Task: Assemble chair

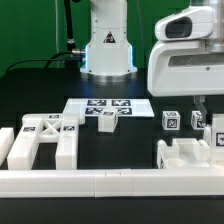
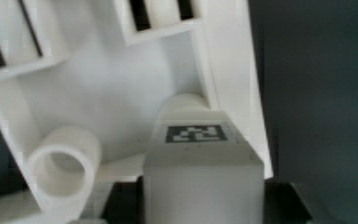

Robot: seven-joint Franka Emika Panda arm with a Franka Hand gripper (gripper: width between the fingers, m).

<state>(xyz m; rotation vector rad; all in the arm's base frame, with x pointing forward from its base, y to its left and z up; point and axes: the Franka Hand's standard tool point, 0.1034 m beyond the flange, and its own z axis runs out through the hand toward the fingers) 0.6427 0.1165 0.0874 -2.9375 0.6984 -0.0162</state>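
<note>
gripper [image 2: 199,206]: closed on square leg [image 2: 201,160], held between jaws
frame part [image 2: 69,100]: just beyond held leg
second leg [image 1: 172,122]: near gripper, loose
X-braced frame [image 1: 45,135]: well apart, untouched
progress: early, probably; held leg in white part's socket, most of assembly left

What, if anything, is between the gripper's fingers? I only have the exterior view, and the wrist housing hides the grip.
Observer: The wrist view shows the gripper shut on a white square leg.
Operator: Any marking on it?
Observer: A black-and-white tag sits on the face turned to the wrist camera.
Operator: What lies next to it?
Observer: A white chair part with a round hole, close alongside the leg.
</note>
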